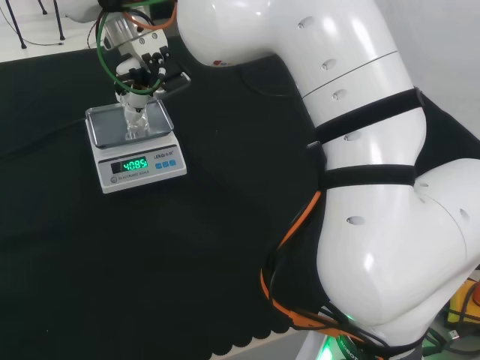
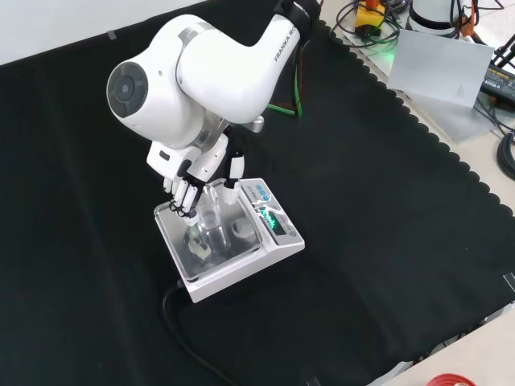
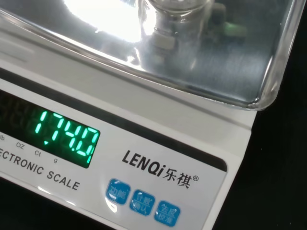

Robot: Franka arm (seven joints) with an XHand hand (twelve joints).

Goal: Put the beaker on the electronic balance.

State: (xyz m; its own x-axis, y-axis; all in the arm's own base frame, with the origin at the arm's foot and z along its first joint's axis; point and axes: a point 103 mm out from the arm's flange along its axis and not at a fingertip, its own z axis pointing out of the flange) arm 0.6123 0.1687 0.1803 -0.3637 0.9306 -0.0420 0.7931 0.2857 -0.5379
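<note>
My arm reaches out over the black cloth [image 2: 378, 241] and bends down so that my hand [image 2: 193, 181] hangs directly above the electronic balance [image 2: 241, 257], wrist uppermost and fingers [image 2: 183, 197] pointing down toward the steel pan [image 2: 181, 237]. In the head view my hand [image 1: 139, 79] sits at the far left, over the back of the pan. The beaker [image 2: 211, 215] is clear glass, small and upright, and it stands on the pan of the balance with its base [image 3: 175, 9] mirrored in the shiny metal. The green digits on the display [image 3: 67, 136] are lit. My fingers curl down on one side of the beaker and my thumb [image 2: 233, 173] comes down on the other, closed around its upper part.
</note>
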